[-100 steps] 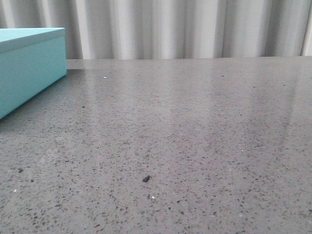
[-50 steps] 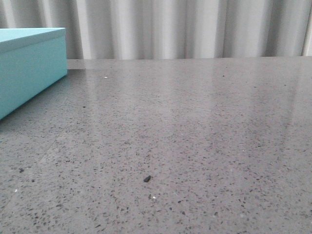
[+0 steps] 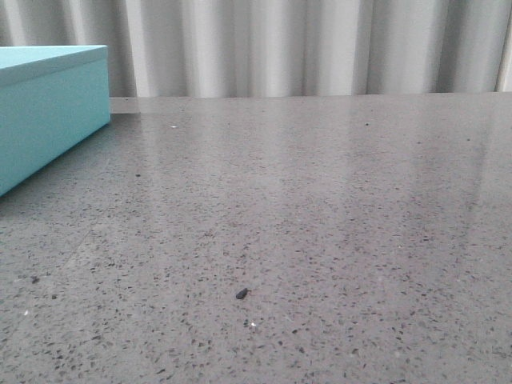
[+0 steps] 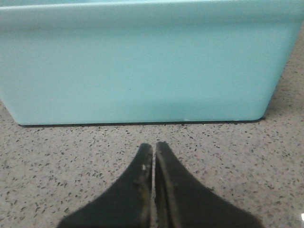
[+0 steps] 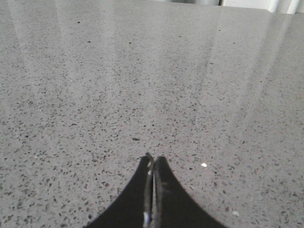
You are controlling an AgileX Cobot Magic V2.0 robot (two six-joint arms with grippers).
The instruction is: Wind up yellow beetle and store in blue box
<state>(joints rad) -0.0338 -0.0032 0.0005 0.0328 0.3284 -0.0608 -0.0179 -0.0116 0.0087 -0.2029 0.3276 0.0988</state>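
Observation:
The blue box (image 3: pixel 50 108) stands at the far left of the table in the front view, open. In the left wrist view its turquoise side (image 4: pixel 142 61) fills the upper half. My left gripper (image 4: pixel 153 146) is shut and empty, a short way from that side, over bare table. My right gripper (image 5: pixel 154 159) is also shut with nothing in it, above the speckled tabletop. The yellow beetle is out of view in every frame. Neither gripper shows in the front view.
The grey speckled stone table (image 3: pixel 320 208) runs back to a pale pleated curtain (image 3: pixel 304 48). A small dark speck (image 3: pixel 241 294) lies near the front middle. A white fleck (image 5: pixel 204 165) sits beside my right fingers.

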